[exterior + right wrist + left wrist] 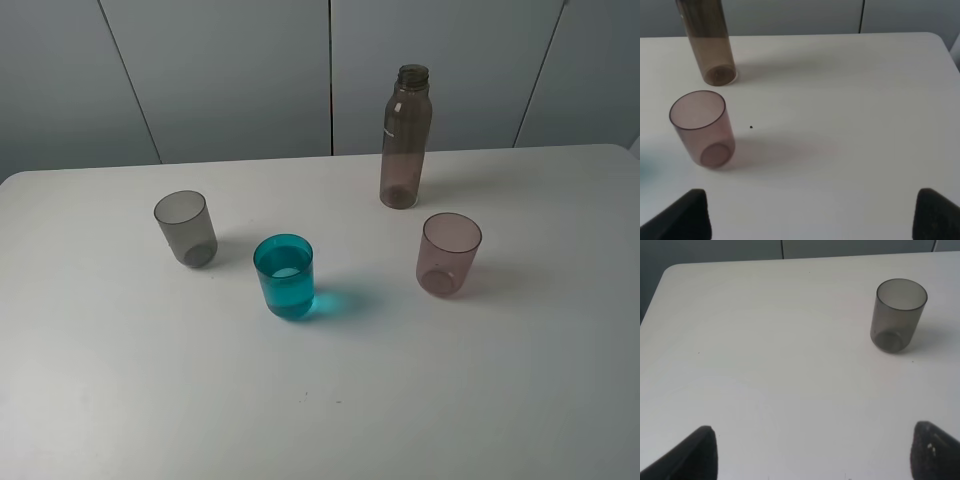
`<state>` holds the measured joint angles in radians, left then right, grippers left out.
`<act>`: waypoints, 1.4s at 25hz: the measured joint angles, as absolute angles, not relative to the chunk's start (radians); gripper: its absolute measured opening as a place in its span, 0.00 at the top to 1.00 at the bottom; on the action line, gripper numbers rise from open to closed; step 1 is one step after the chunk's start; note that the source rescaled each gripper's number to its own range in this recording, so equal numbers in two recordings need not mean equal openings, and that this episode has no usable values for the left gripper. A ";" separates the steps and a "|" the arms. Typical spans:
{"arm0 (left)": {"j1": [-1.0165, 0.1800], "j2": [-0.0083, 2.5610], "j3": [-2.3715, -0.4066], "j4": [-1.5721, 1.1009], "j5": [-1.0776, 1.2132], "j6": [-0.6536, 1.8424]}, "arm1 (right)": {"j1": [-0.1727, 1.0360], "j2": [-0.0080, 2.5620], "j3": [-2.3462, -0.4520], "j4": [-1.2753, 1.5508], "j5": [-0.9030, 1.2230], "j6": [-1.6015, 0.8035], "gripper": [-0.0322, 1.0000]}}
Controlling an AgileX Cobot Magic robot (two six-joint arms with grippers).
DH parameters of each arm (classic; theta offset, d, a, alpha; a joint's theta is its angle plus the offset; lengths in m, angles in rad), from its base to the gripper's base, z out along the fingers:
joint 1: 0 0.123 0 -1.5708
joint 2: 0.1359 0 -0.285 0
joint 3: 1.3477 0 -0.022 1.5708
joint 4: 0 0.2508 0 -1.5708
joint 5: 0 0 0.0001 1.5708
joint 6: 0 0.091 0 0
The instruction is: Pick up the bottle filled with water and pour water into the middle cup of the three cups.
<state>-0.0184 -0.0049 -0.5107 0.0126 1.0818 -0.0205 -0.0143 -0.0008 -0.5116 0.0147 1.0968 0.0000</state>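
Note:
The bottle point(405, 140) stands upright and uncapped at the back of the table, right of centre; its lower part also shows in the right wrist view point(710, 42). The three cups stand in front of it: a smoky grey one point(185, 228) point(897, 315) on the left, the teal middle cup point(284, 277) with liquid in its lower part, and a pinkish one point(449, 254) point(702, 127) on the right. My left gripper point(815, 455) is open over bare table, short of the grey cup. My right gripper point(810, 217) is open, short of the pinkish cup. Neither arm shows in the high view.
The white table point(480, 400) has rounded back corners and ends just behind the bottle, in front of a grey panelled wall point(230, 70). A tiny dark speck point(751, 127) lies beside the pinkish cup.

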 joint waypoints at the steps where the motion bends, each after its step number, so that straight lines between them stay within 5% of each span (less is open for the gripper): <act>1: -0.018 -0.005 -0.511 0.013 1.082 -0.021 | -0.020 -0.001 -0.512 0.015 1.097 0.000 0.37; 35: -0.018 -0.005 -0.511 0.013 1.082 -0.016 | 0.039 -0.001 -0.512 0.015 1.097 0.000 0.37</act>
